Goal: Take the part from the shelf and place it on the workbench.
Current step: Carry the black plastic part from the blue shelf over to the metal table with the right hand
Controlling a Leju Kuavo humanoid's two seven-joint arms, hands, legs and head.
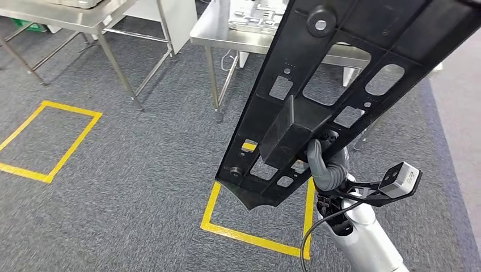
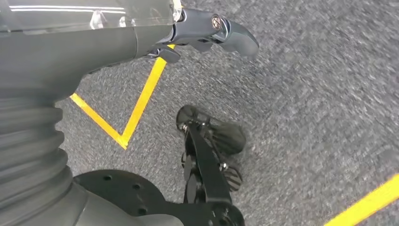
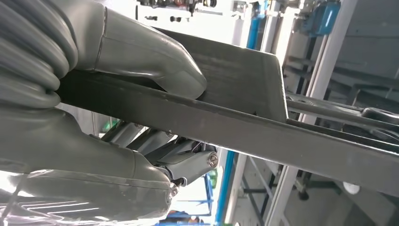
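Black plastic part (image 1: 334,85), just the one, long and flat with cutouts, is already off the shelf and up in the air on the right side of the head view, with the right hand (image 1: 326,164) and its fingers (image 3: 141,52) clamped on the long edge beside the boxy bit near its lower end. So the pickup looks done, but setting it down is still left: I count two steel counters, one far left (image 1: 68,17) and one far middle (image 1: 218,34), floor in between. The left hand (image 2: 207,30) hangs over the carpet, grasping nothing, fingers look loose.
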